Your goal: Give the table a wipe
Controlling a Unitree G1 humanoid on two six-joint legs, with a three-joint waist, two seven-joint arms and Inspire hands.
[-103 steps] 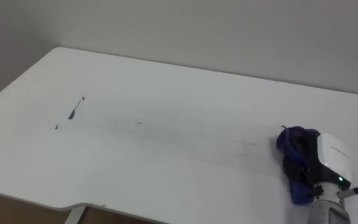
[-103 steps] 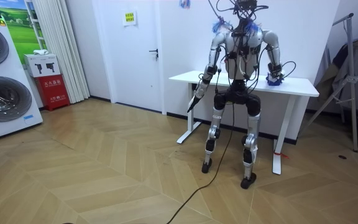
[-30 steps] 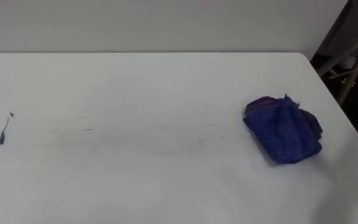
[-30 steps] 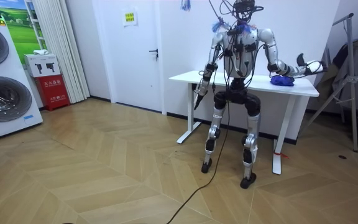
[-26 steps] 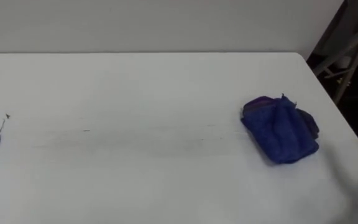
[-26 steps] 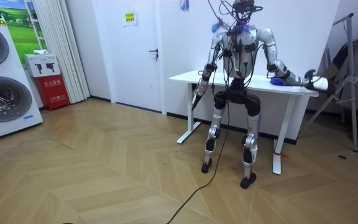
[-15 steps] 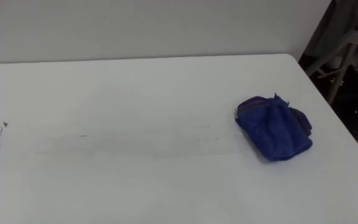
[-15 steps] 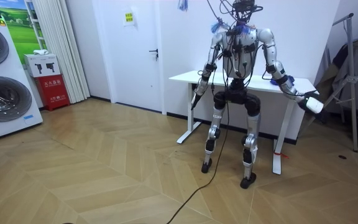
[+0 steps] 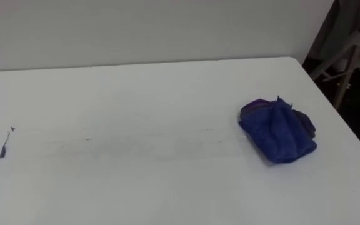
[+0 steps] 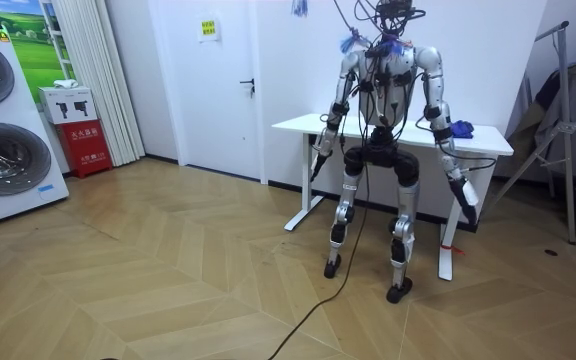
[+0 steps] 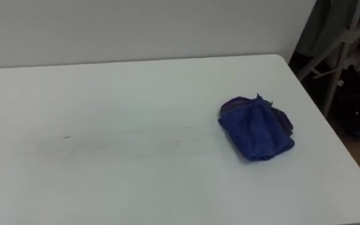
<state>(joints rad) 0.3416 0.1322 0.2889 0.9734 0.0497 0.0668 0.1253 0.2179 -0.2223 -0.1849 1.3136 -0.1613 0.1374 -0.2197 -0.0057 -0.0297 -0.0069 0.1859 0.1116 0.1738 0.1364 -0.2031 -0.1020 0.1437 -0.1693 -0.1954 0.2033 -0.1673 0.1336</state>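
Right hand (image 10: 466, 196) hangs below the table (image 9: 136, 87) edge; how open, cannot tell | crumpled blue cloth (image 9: 278, 131), soft and plush, lies above the hand on the smooth white top | risk: dark specks (image 9: 3, 150) far to the hand's left go unwiped; limp cloth may bunch.

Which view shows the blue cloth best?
The left eye view: the cloth lies whole, crumpled, near the table's right end. The right eye view matches; in the room view it is a blue speck.
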